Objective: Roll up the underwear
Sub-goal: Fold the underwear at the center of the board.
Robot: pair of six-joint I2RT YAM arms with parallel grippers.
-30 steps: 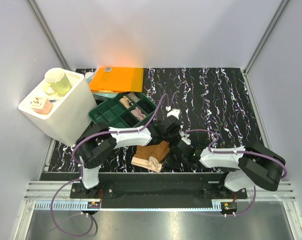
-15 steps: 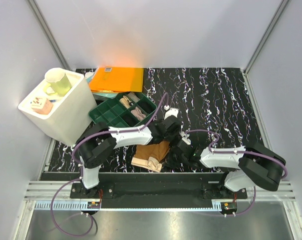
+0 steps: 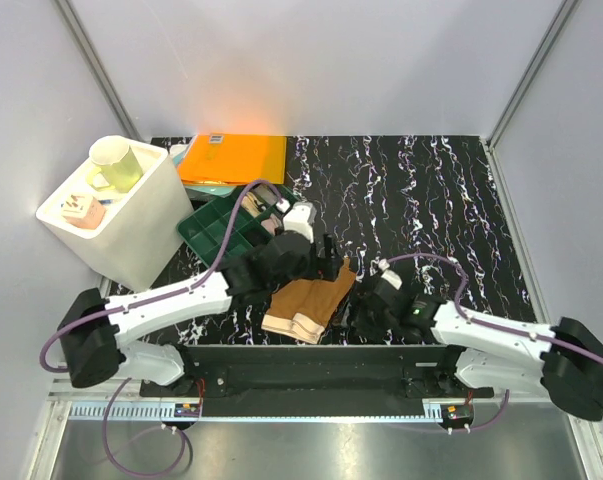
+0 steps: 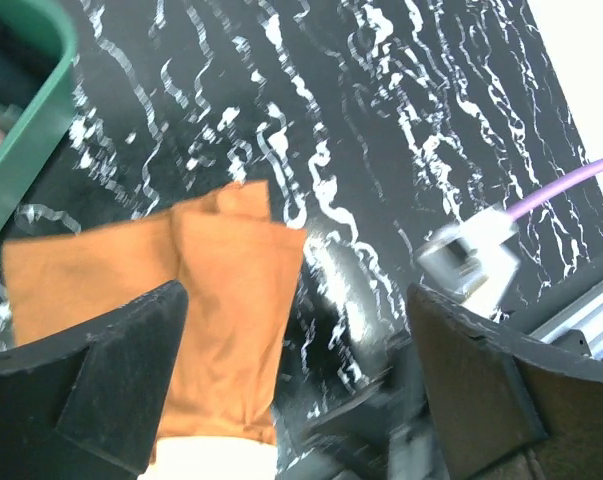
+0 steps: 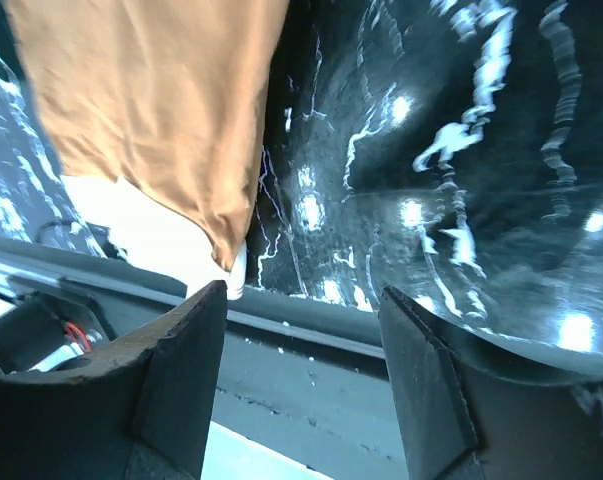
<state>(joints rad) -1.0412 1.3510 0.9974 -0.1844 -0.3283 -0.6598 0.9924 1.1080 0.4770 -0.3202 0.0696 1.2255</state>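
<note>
Nearest the arm bases, the brown boxer briefs (image 3: pixel 311 298) are laid flat on the black, white-veined surface (image 3: pixel 431 200), with their pale waistband (image 3: pixel 289 326) turned toward the near edge. Just to the right of them the right tool (image 5: pixel 303 295) is held low over the surface. Its jaws are spread wide and nothing is gripped, only marbled surface and the table's front edge being seen between them in the right wrist view, where the brown fabric lies off to the left of the gap. Whether the fabric is touched by its left finger cannot be told. A little farther in, the left tool (image 4: pixel 296 300) is held over the far right corner of the briefs, likewise released, with its two fingers set well apart and nothing clasped. In the left wrist view a white connector (image 4: pixel 466 250) on a purple cable (image 4: pixel 571 185) is seen beyond the briefs. Behind the left arm a green compartment tray (image 3: pixel 213 228) is placed, with pale items lying in its far compartments. At the left edge a tilted white bin (image 3: pixel 141 240) is found, a pale green mug (image 3: pixel 116 162) being carried on it. Farthest back, a flat orange folder (image 3: pixel 233 158) is laid just behind the tray.
</note>
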